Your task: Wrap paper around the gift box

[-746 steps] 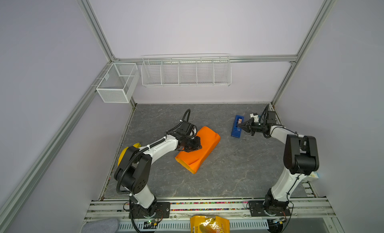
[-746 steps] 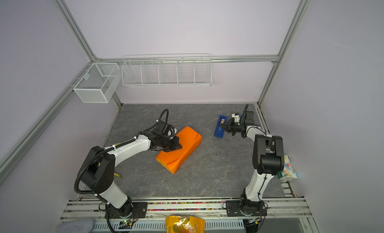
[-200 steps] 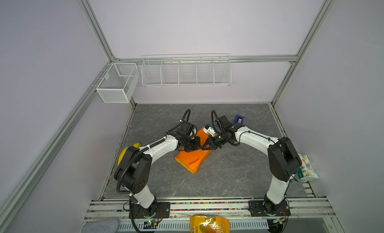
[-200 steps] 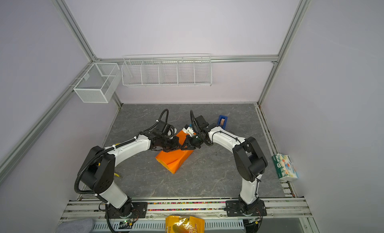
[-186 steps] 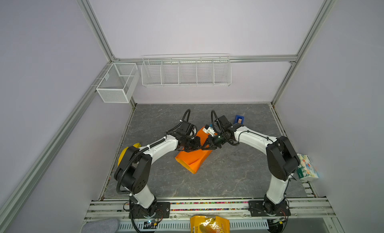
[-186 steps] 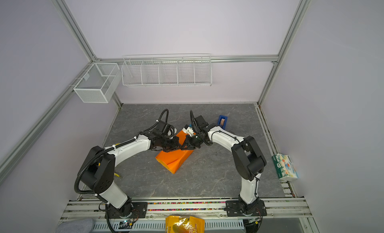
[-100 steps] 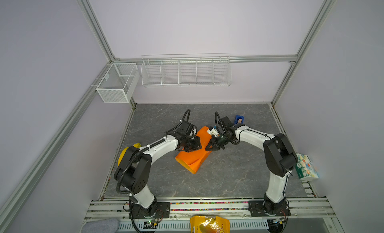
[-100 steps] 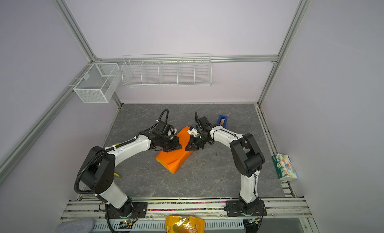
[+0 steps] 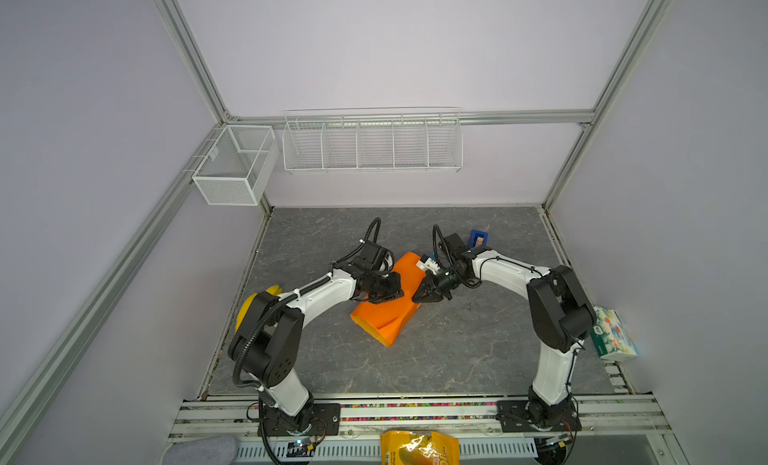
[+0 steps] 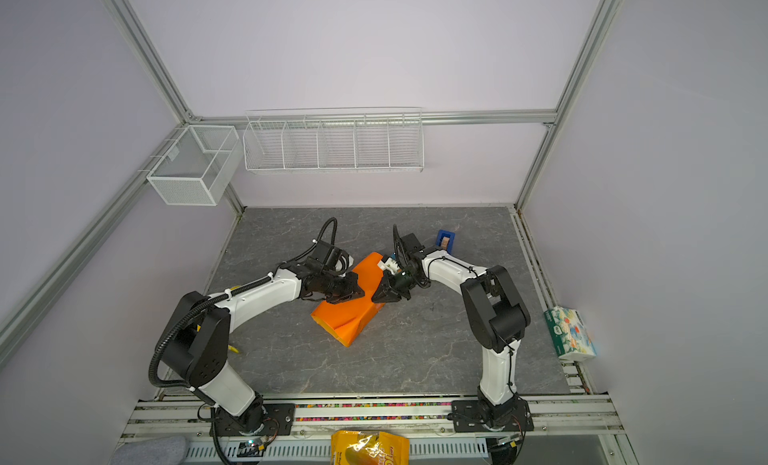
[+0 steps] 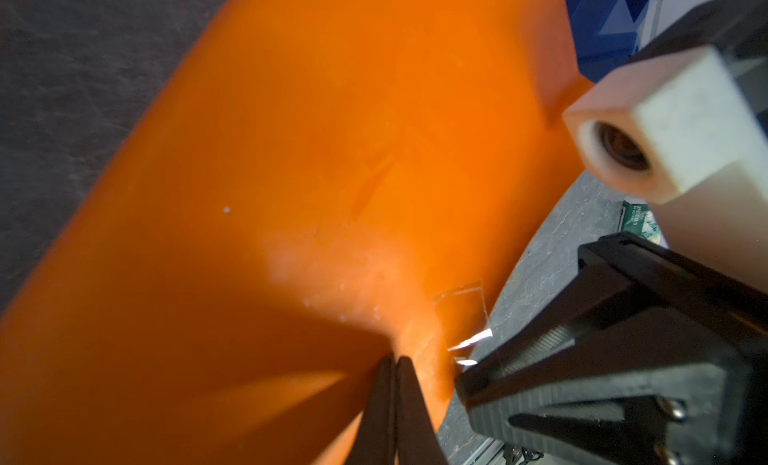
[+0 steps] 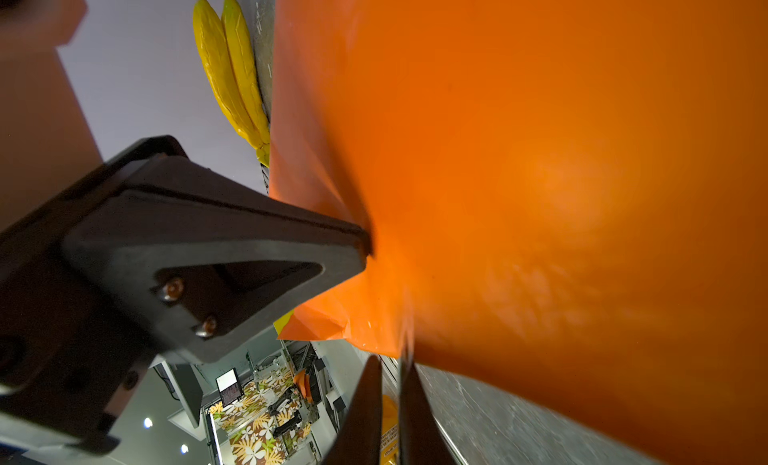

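Both top views show a yellow snack bag (image 9: 419, 448) at the nearest edge, in front of the rail that carries the two arm bases. Beyond it lies the grey table (image 9: 457, 359), with a tissue box (image 9: 613, 334) off its right side and bananas (image 12: 232, 68) at its left side.

The orange paper (image 9: 384, 317) sits in the middle of the table, folded over into a long bundle that lies at a slant. The box cannot be seen; the paper covers whatever is under it.

The left gripper (image 9: 398, 294) rests on top of the bundle. In the left wrist view its fingers (image 11: 409, 384) are pressed together with no gap, and the tip touches the paper.

The right gripper (image 9: 416, 299) meets the bundle's right edge, just beside the left one. In the right wrist view its fingers (image 12: 365, 400) stand a thin slit apart, with nothing clamped between them. A short strip of clear tape (image 11: 461, 313) lies on the paper by that tip.

Farther back, a blue tape dispenser (image 9: 478, 238) stands on the table behind the right arm. A wire rack (image 9: 372, 143) and a mesh bin (image 9: 232, 164) hang on the walls.
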